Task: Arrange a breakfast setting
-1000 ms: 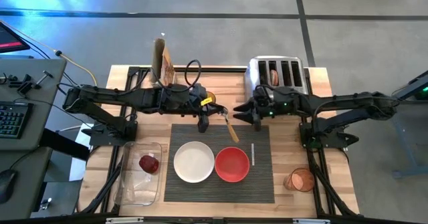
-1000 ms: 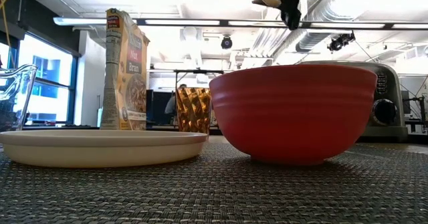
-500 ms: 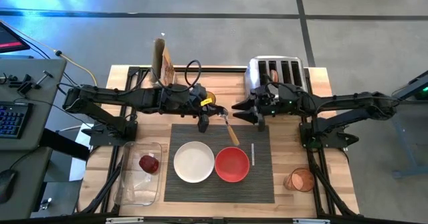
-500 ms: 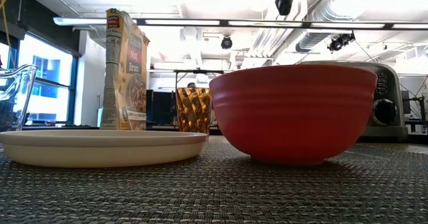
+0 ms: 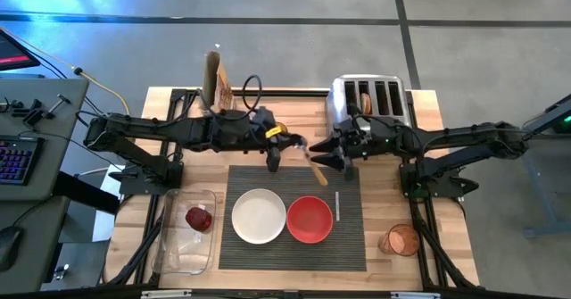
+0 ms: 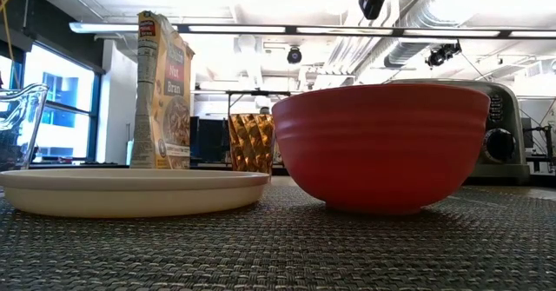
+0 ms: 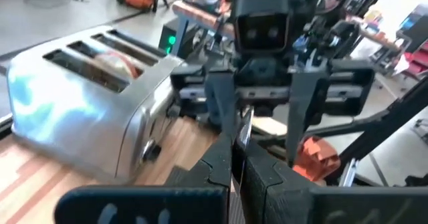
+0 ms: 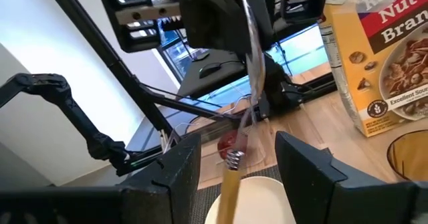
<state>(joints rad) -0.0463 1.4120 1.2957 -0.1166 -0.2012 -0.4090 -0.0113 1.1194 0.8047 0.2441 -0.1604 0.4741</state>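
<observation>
Sitting on one mat [image 5: 350,234]: one plate [image 5: 259,216], one bowl [image 5: 310,220].

- Your left pincer [image 5: 295,145] and right pincer [image 5: 323,159] meet over the mat's [image 5: 350,238] far edge, spoon [image 5: 316,171] between them.
- You see plate [image 5: 259,216] and red bowl [image 5: 310,220] side by side on the mat.

Grey concrete floor [image 5: 268,49]; wooden table [image 5: 299,112], desk with keyboard [image 5: 16,156], ceiling strip lights [image 6: 261,29], windows [image 6: 61,109]
</observation>
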